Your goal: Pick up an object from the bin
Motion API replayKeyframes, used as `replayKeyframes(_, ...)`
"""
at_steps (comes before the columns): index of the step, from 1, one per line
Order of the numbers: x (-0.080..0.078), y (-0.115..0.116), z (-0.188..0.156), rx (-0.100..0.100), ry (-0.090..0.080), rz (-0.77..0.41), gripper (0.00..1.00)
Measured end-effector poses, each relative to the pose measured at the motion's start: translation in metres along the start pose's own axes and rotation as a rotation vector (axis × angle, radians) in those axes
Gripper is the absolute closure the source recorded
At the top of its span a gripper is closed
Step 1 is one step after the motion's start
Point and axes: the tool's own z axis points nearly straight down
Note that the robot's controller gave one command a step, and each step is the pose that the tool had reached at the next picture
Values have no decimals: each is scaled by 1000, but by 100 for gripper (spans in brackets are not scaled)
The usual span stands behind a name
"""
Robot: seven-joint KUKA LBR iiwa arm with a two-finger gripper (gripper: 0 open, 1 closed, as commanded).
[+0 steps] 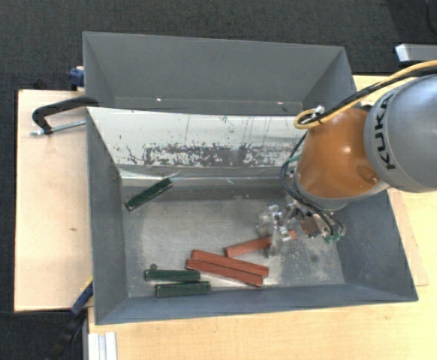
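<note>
Grey sheet metal forms the sloping-walled bin (102, 238), which carries a few loose sticks on its floor. The pair of long red-brown flat bars (227, 268), lying side by side and touching, serves as the reference for everything else.

Just beyond the pair, toward its right end, lies a short red-brown flat bar (245, 249). It is slightly angled and sits far enough from the others to be taken singly. The hand (281, 231) sits low at that short bar's right end, under the arm's rounded orange cover (335, 160). Its metal parts overlap the bar's tip, so I cannot tell whether the hand is open or closed, nor whether it touches the bar.

Judging by this placement, the short bar is the likely target: it is nearest, and its free end faces the arm's side. It looks rigid, thin and matte, with straight edges, perhaps plastic or painted wood.

Close by on the left of the pair lie two dark green sticks (182, 289), roughly parallel. Well behind and left of the pair, a third dark green stick (149, 193) rests tilted at the foot of the back wall.
</note>
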Motion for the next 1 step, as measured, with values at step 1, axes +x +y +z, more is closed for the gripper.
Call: replayKeyframes(1,-52,-71,-143,3,-4,47,100)
